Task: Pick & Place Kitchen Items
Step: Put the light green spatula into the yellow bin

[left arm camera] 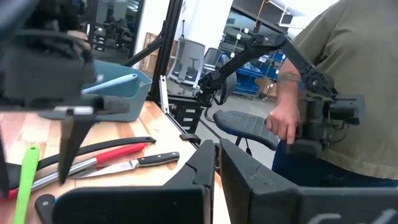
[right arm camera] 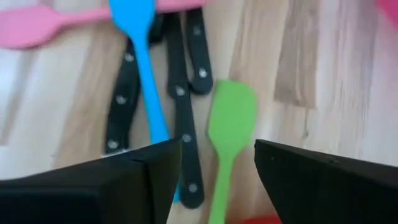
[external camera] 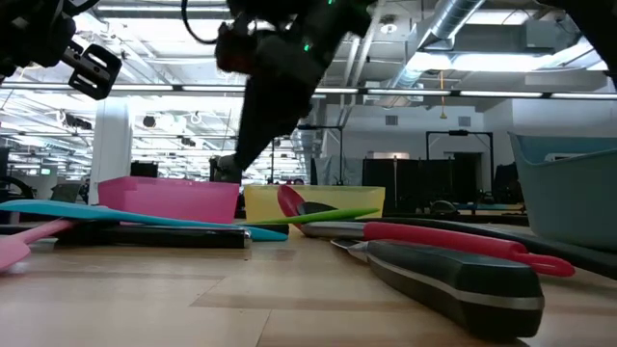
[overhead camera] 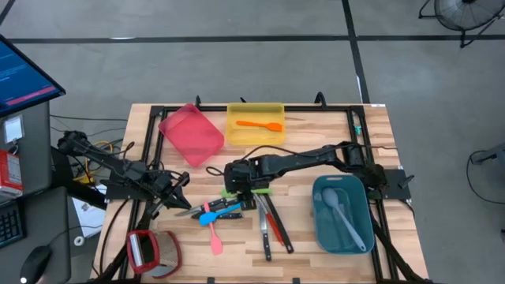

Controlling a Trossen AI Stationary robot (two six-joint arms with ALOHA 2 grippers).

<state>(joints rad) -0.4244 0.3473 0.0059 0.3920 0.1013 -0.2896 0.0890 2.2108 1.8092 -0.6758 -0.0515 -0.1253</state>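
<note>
Hanging over the middle of the worktop, the right tool has its fingers spread, and the green spatula lies flat on the wood between them, not gripped. Just beside the spatula lie black-handled knives, a blue spatula across them, and a pink spatula farther off. From above, this heap sits at the centre front, with a red spoon among the knives. The left tool hovers clenched and empty near the heap's left side.

An orange spatula rests in the yellow bin, grey spoons in the teal bin at the right, and the pink bin stands tilted by the yellow one. Beyond the worktop a person in an olive shirt stands with a hand on a dark device near an office chair
</note>
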